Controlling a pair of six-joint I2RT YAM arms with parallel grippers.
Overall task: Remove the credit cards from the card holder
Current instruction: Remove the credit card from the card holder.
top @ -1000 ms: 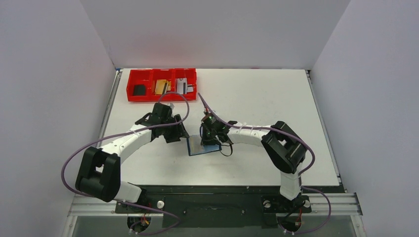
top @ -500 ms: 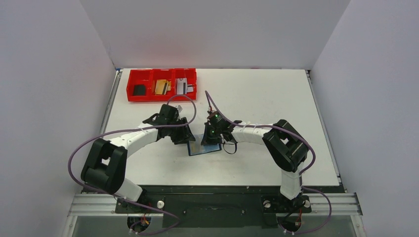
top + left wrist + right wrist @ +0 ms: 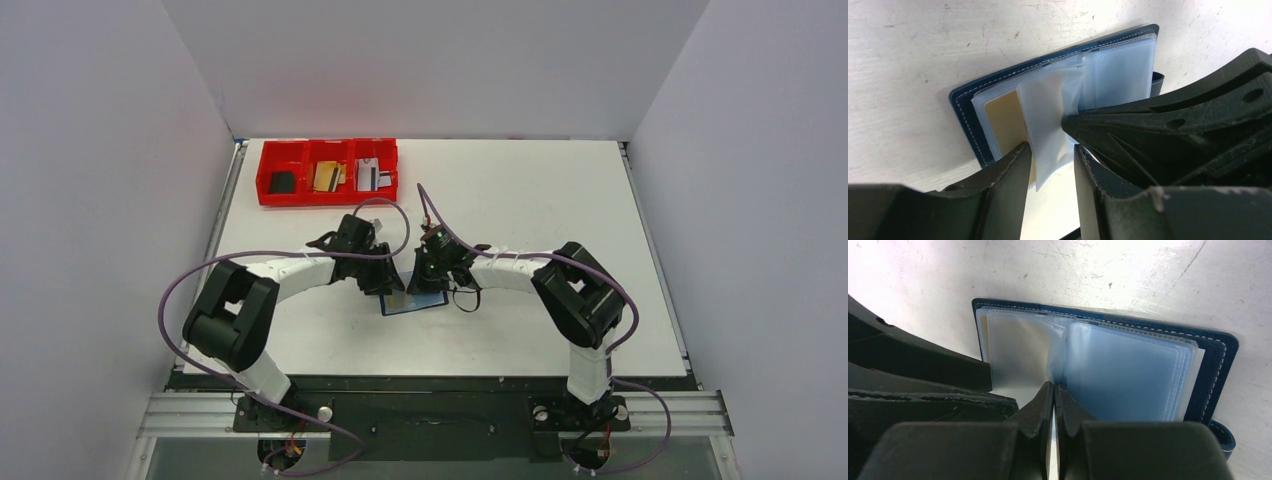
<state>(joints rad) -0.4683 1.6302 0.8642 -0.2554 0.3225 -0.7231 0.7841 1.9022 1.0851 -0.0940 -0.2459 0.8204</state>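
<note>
The navy card holder (image 3: 415,305) lies open on the table, its clear sleeves fanned up. In the left wrist view a tan-gold credit card (image 3: 1003,120) sits in a sleeve on the holder's (image 3: 965,107) left side. A loose translucent sleeve (image 3: 1048,125) stands between the fingers of my left gripper (image 3: 1052,150), whose jaws are narrowly apart around it. My right gripper (image 3: 1054,386) is shut, its tips pressed into the fold of the sleeves at the middle of the holder (image 3: 1215,365). Seen from above, the left gripper (image 3: 388,285) and right gripper (image 3: 428,283) meet over the holder.
A red three-compartment tray (image 3: 300,195) stands at the back left. It holds a black card (image 3: 283,181), a gold card (image 3: 326,176) and a silvery card (image 3: 372,176). The left arm's cable loops above the grippers.
My left arm has swung right to the card holder's left edge and its jaws have narrowed. The right gripper stayed shut and shifted only slightly.
</note>
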